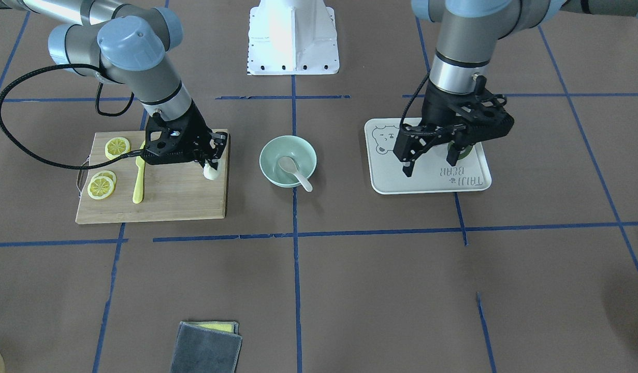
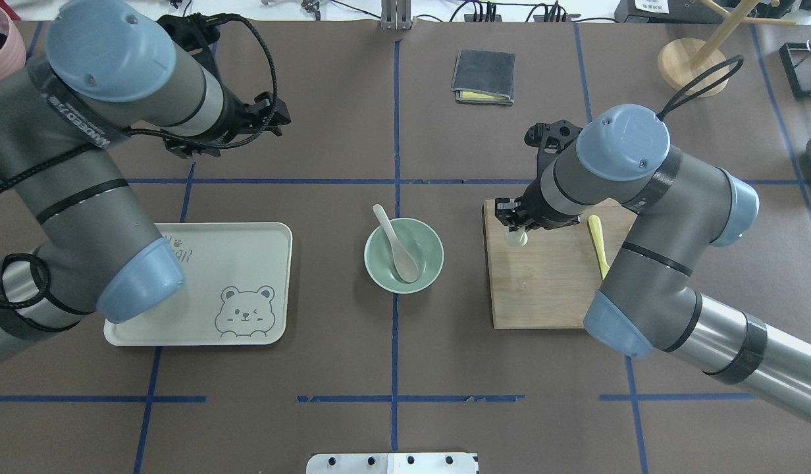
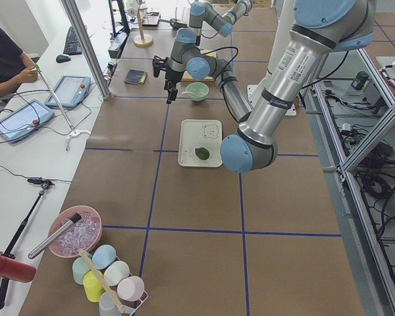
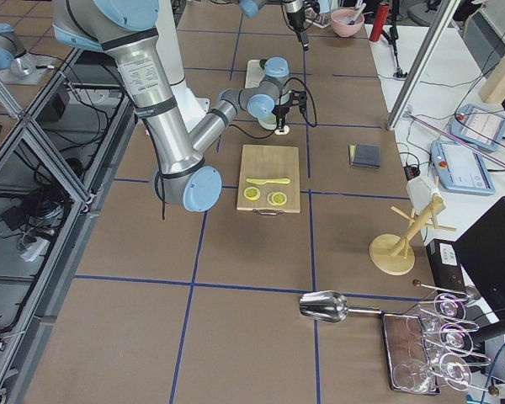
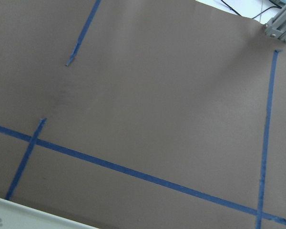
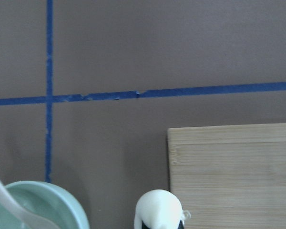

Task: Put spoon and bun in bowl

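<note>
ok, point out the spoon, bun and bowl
spoon (image 1: 288, 165): front-facing view, on its scoop.
bun (image 2: 518, 237): overhead view, on its white side below the fingers.
bowl (image 1: 262, 161): front-facing view, on its rim.

The right arm is reaching down and forward with its elbow bent and its wrist tilting. The right gripper (image 1: 212, 165) is sitting low, pinching the bun (image 1: 212, 172) between its two fingers. The left arm is coming almost straight down from above with its wrist pointing downward. The left gripper (image 1: 433, 161) is hanging raised, holding its jaws spread wide apart.
</note>
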Robot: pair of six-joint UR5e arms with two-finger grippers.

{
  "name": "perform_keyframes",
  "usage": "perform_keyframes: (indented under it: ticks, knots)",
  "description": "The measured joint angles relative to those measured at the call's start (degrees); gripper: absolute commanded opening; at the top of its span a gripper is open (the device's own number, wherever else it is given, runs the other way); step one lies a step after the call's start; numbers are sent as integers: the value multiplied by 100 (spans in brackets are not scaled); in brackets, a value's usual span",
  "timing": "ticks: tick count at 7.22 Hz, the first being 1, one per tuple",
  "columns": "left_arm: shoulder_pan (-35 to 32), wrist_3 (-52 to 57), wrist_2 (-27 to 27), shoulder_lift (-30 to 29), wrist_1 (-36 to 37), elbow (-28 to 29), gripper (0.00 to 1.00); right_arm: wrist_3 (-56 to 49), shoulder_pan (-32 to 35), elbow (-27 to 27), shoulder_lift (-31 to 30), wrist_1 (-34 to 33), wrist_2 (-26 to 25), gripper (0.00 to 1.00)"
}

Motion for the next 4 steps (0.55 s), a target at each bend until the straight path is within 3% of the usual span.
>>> perform_keyframes:
  ticks: [2,4]
  knots:
    - [-664,1608,-232,763,-35,-177,100,-3,-207,-85,445,13,-85,0]
    - [-1420,3089,-563,1331,-69,-193,100,2,-581,-196,748,13,-489,0]
